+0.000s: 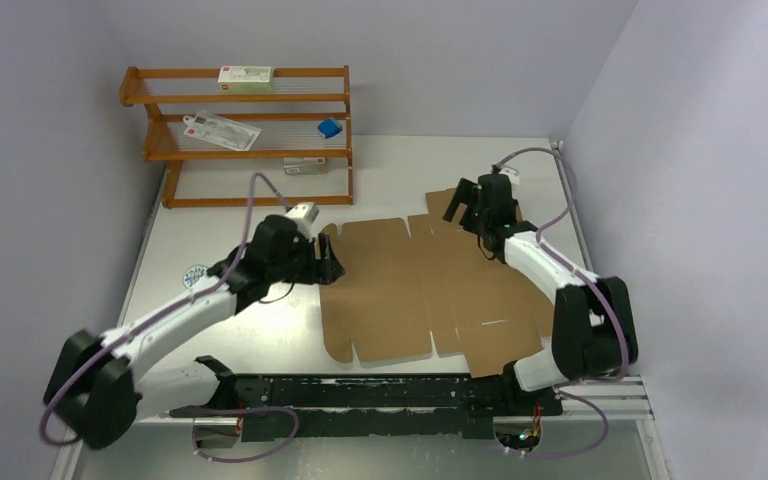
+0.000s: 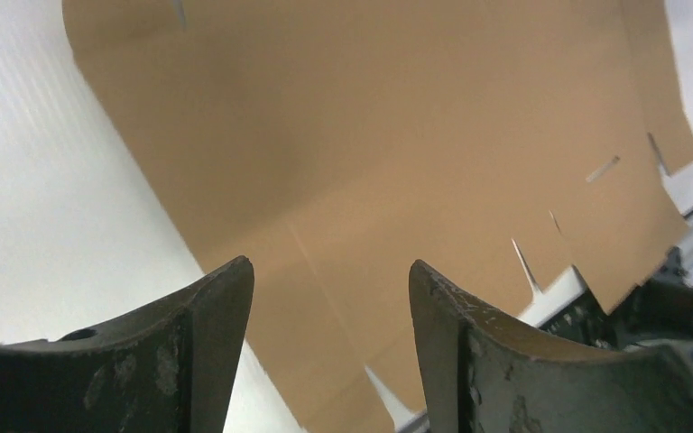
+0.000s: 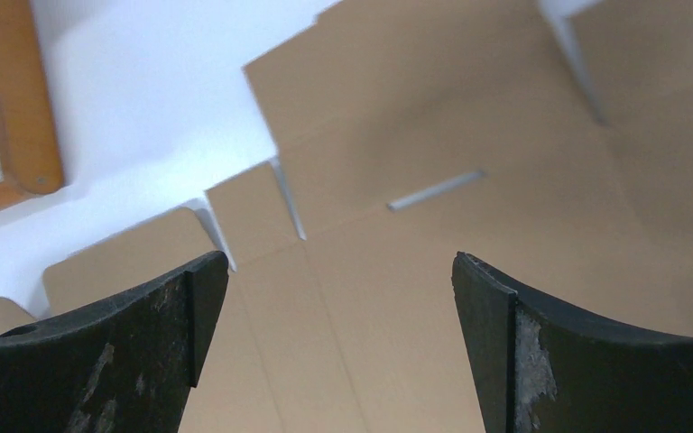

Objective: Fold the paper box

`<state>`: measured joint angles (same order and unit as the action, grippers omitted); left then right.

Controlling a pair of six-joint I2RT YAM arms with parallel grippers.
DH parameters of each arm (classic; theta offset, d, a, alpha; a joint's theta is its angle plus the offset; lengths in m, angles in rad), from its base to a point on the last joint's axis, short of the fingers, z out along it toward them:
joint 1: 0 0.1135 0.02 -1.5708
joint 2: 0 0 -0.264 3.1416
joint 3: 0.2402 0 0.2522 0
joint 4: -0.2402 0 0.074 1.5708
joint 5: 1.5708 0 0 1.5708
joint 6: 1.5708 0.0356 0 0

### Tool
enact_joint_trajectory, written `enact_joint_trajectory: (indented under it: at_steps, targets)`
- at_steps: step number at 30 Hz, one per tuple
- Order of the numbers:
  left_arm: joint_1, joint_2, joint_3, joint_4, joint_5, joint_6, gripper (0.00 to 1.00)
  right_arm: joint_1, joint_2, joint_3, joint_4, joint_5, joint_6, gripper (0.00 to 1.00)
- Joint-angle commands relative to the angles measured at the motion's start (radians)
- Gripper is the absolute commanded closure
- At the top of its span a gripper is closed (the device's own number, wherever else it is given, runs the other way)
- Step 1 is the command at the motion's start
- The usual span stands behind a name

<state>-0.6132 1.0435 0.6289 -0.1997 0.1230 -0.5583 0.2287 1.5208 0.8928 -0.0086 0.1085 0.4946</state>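
Note:
The paper box [image 1: 430, 290] is a flat brown die-cut cardboard sheet with flaps and slits, lying unfolded on the white table [image 1: 400, 170]. My left gripper [image 1: 332, 262] sits at the sheet's left edge. In the left wrist view its jaws [image 2: 329, 266] stand apart with nothing between them, over the cardboard [image 2: 370, 135]. My right gripper [image 1: 465, 205] hovers over the sheet's far right corner. Its jaws [image 3: 338, 257] are wide open and empty above the cardboard [image 3: 469, 135], with a slit and flap notches just ahead.
An orange wooden shelf rack [image 1: 240, 130] stands at the back left, holding small white cartons [image 1: 245, 76] and a blue item [image 1: 329, 128]. A black rail [image 1: 390, 392] runs along the near edge. Grey walls close in on the left, the back and the right.

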Motion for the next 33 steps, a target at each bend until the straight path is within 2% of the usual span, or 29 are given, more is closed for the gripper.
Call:
enact_joint_trajectory:
  at_steps: [1,5,8,13,20,33]
  targets:
    - [-0.006,0.204,0.153,0.069,-0.030,0.168,0.32,-0.012,-0.121,-0.058,-0.259,0.255,0.048,0.00]
    - [-0.007,0.388,0.291,0.093,-0.033,0.219,0.31,-0.021,-0.223,-0.120,-0.400,0.377,0.132,0.00]
    - [-0.007,0.512,0.370,0.097,-0.022,0.244,0.30,-0.043,-0.288,-0.175,-0.441,0.435,0.173,0.00]
    - [-0.009,0.641,0.436,0.096,0.019,0.259,0.29,-0.118,-0.328,-0.261,-0.411,0.396,0.231,0.00]
    - [-0.022,0.693,0.398,0.087,0.031,0.269,0.27,-0.150,-0.244,-0.279,-0.272,0.293,0.221,0.00]
    - [-0.034,0.626,0.208,0.135,0.105,0.213,0.28,-0.149,0.033,-0.172,-0.027,0.087,0.177,0.00]
